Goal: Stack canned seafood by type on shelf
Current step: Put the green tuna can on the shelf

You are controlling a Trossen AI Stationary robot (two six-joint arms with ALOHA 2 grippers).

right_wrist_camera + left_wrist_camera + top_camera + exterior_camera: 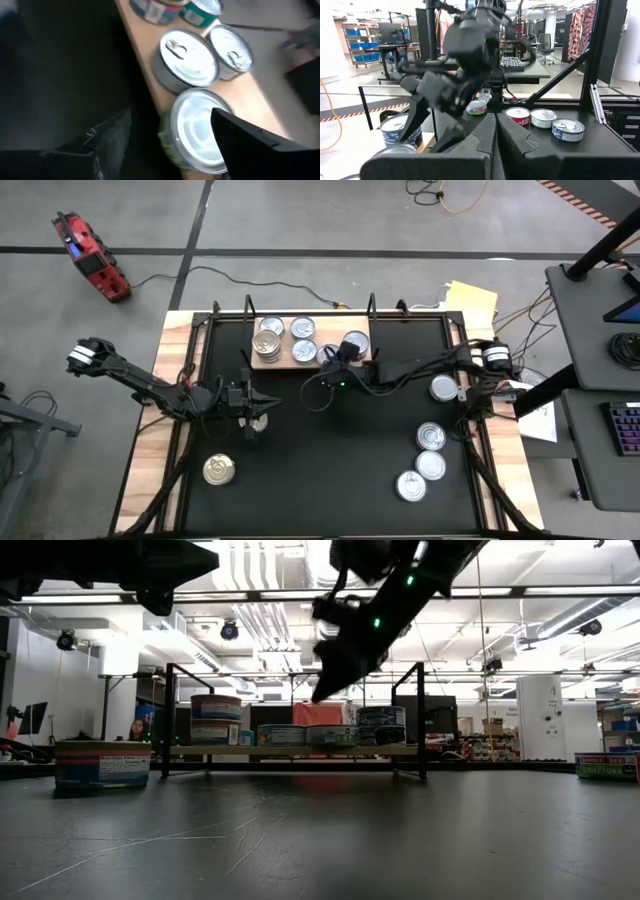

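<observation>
Silver-topped tuna can (pixel 197 132) sits at the wooden shelf (pixel 268 362) edge between the right gripper's (pixel 170 137) wide-open fingers, unheld; a careless nudge could tip it off. Left gripper (pixel 262 412), closed and empty, waits over the bench (pixel 330 470).

Black table (pixel 330 450), wooden side edges. Light wooden shelf (pixel 364 330) at far edge, bearing several silver-topped cans (pixel 302 328). Loose on table: four cans (pixel 431 437) right, two cans left.
</observation>
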